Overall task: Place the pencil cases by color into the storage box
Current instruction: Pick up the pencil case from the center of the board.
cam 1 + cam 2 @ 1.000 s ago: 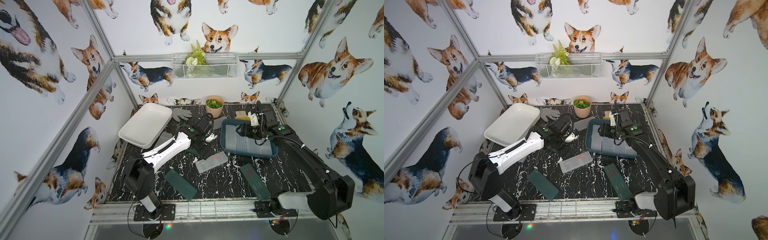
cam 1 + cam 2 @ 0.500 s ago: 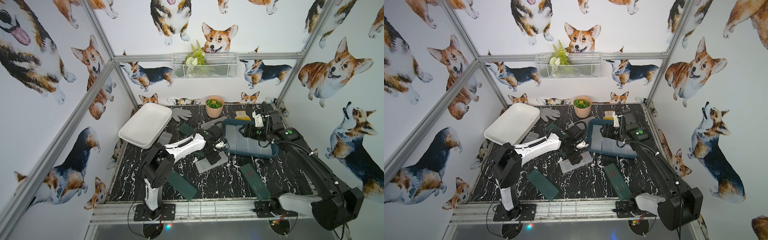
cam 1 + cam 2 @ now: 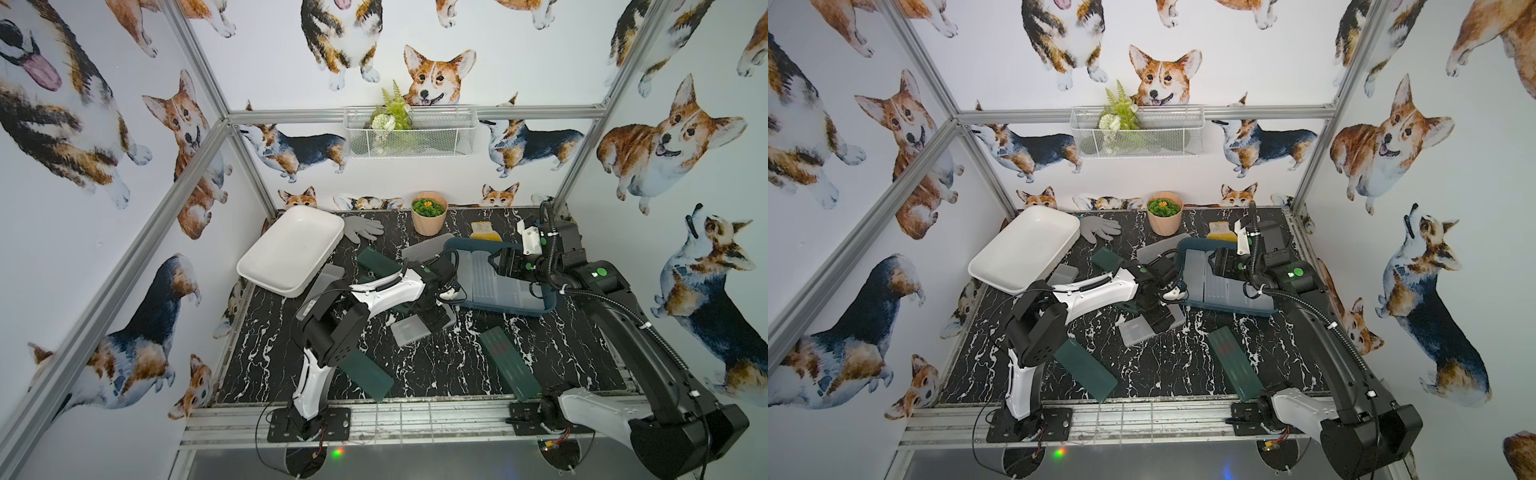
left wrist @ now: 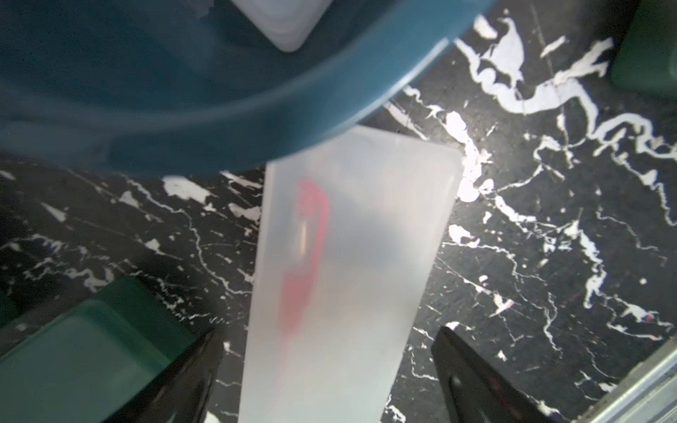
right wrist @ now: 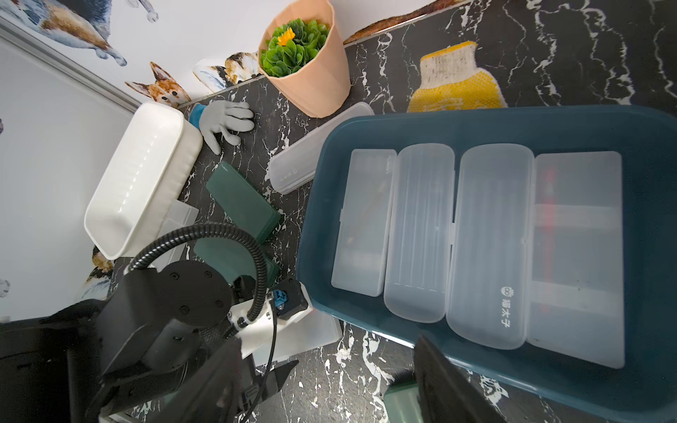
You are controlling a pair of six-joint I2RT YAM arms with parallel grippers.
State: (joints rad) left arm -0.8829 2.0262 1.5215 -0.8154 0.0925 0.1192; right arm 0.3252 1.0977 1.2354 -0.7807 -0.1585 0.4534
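The dark teal tub point(image 3: 540, 309), shallow and round-cornered, sits at the right rear of the black marble tabletop point(image 3: 436, 370). It holds four frosted clear-white pencil cases point(image 5: 487, 241) lying flat side by side across most of its floor. The white tub point(image 3: 286, 249) stands tilted at the left rear, its near edge propped on a frosted case point(image 3: 328, 276). Two translucent dark green cases lie toward the front rail. The left green case point(image 3: 368, 376) is beside the left arm's base, and the right green case point(image 3: 505, 361) has its end at the table's front edge, with open marble between them. A third green case point(image 3: 374, 262) lies between the tubs. A rear frosted case point(image 3: 424, 251) rests against the teal tub's back corner, near the plant pot point(image 3: 429, 216). The left gripper point(image 4: 329, 333) is low over a red-marked frosted case point(image 4: 348, 256) whose far end lies just at the teal tub's rounded corner. Its fingers point(image 4: 476, 384) are spread to either side of that case with a slim gap each side, not pinching it. The right gripper point(image 5: 328, 344) hangs above the teal tub's near rim, jaws spread wide.
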